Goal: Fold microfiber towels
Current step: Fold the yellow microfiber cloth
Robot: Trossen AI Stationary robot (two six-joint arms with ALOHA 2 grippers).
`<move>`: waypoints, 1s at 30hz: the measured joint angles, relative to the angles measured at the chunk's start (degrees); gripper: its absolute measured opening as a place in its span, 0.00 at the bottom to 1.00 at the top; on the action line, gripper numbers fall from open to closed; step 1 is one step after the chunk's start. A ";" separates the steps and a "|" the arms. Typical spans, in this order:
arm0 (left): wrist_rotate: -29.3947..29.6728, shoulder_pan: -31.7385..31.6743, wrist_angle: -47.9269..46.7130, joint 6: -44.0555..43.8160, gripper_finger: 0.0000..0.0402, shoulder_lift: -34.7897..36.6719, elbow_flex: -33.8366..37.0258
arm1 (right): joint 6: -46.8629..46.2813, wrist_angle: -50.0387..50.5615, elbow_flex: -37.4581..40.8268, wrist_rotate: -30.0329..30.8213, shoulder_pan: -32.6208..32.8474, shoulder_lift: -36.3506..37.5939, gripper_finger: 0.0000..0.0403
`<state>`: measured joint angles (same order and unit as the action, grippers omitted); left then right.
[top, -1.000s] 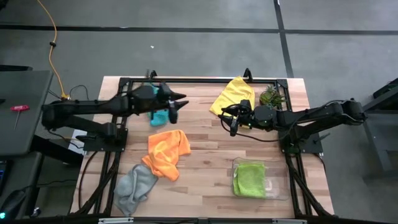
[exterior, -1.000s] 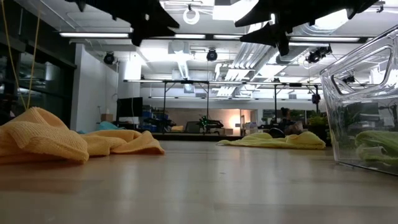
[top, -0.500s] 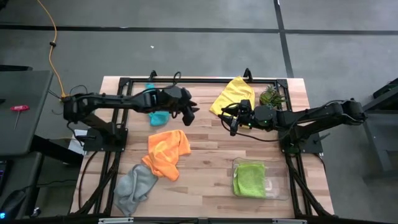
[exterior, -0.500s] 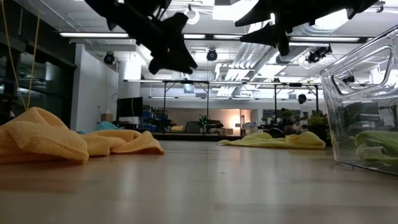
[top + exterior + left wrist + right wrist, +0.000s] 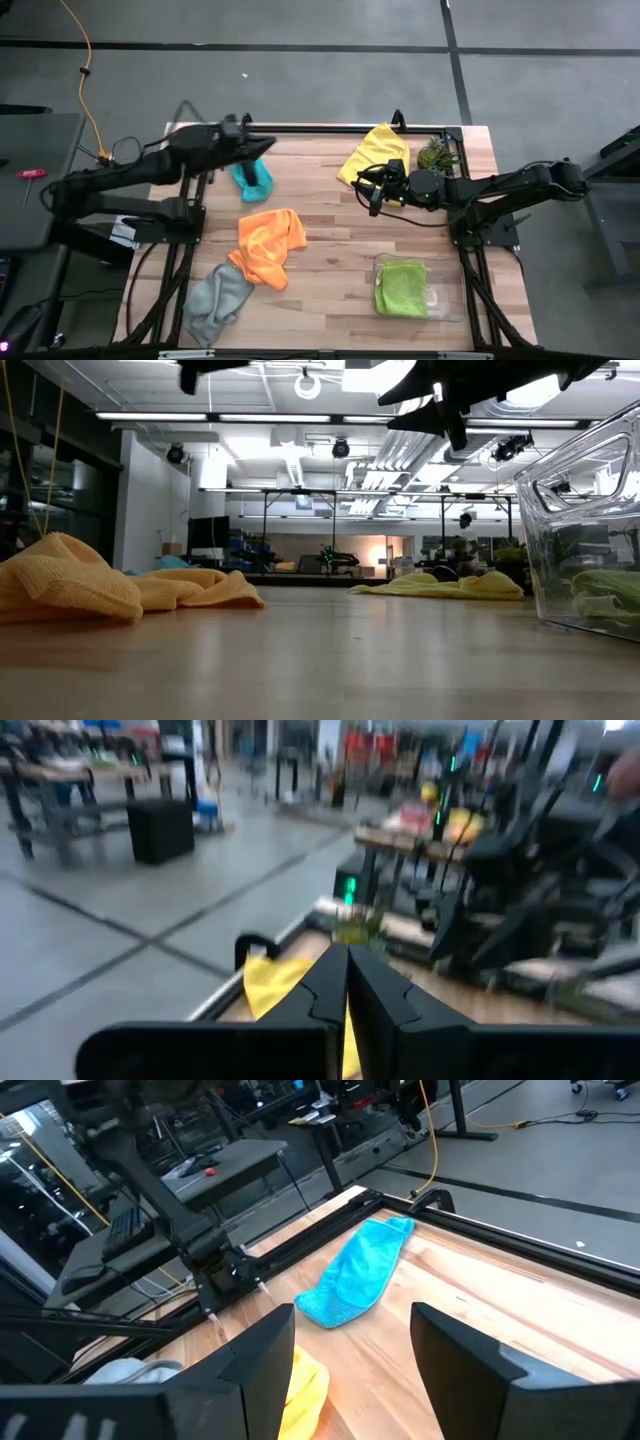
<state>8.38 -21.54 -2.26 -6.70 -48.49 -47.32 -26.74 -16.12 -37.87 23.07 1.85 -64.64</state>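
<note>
A teal towel [image 5: 252, 178] lies crumpled at the far left of the table. An orange towel [image 5: 268, 243] lies bunched in the middle and a grey towel [image 5: 218, 298] at the near left. A yellow towel [image 5: 375, 152] lies at the far edge. The lime green towel [image 5: 402, 288] lies folded in the clear tray [image 5: 450, 300]. My left gripper [image 5: 268, 145] is shut and empty, raised over the far left beside the teal towel [image 5: 355, 1275]. My right gripper [image 5: 371, 193] hovers open just near of the yellow towel, pointing toward the table's left.
A small potted plant [image 5: 437, 155] stands at the far right, next to the yellow towel. The black frame rail [image 5: 320, 128] runs along the far edge. Bare wood shows between the orange towel and the tray.
My left gripper first reached toward the table's middle and dipped lower. It then drew back toward the far left and rose above the low view's top edge. Its fingers have shut on nothing. The towels lie as before.
</note>
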 joint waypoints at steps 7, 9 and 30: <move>2.21 4.12 8.48 -7.05 0.00 16.86 14.03 | -0.37 -0.33 -0.81 -0.72 -0.47 -2.66 0.40; 4.49 5.27 8.50 -8.64 0.00 19.31 15.93 | -1.42 2.85 -3.15 -1.97 -1.69 -5.10 0.32; 10.29 7.04 7.68 -12.69 0.00 16.07 16.60 | -6.15 51.69 -35.55 -10.03 -22.70 -42.68 0.00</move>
<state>18.68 -14.50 5.42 -19.39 -32.42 -30.72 -32.89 35.58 -73.42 13.04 -20.85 -107.32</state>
